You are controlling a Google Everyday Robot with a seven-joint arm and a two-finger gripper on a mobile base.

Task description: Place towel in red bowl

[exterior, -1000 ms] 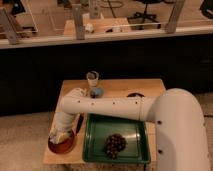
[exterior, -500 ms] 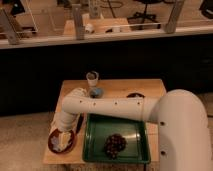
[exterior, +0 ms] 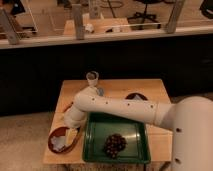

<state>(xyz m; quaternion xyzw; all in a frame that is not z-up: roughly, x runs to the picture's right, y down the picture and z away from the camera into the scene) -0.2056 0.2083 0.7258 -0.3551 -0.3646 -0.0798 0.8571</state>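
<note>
Below the hand (exterior: 71, 126), the red bowl (exterior: 54, 136) sat at the desk's (exterior: 150, 91) corner, the towel (exterior: 62, 142) lying inside it. Hand's grip: cannot tell. Beside it, a green tray (exterior: 130, 131) held dark fruit (exterior: 114, 144).

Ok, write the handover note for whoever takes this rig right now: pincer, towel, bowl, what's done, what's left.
Pincer: at the front-left of the wooden table, low over the red bowl, at the bowl's upper right rim.
Towel: a pale bundle lying inside the red bowl, just below the pincer.
Nearby: green tray with a dark cluster in it sits immediately right of the bowl; a small cup stands at the table's back edge.
Done: towel appears to be in the bowl.
Left: lift the arm clear without dragging the towel out or bumping the tray.
</note>
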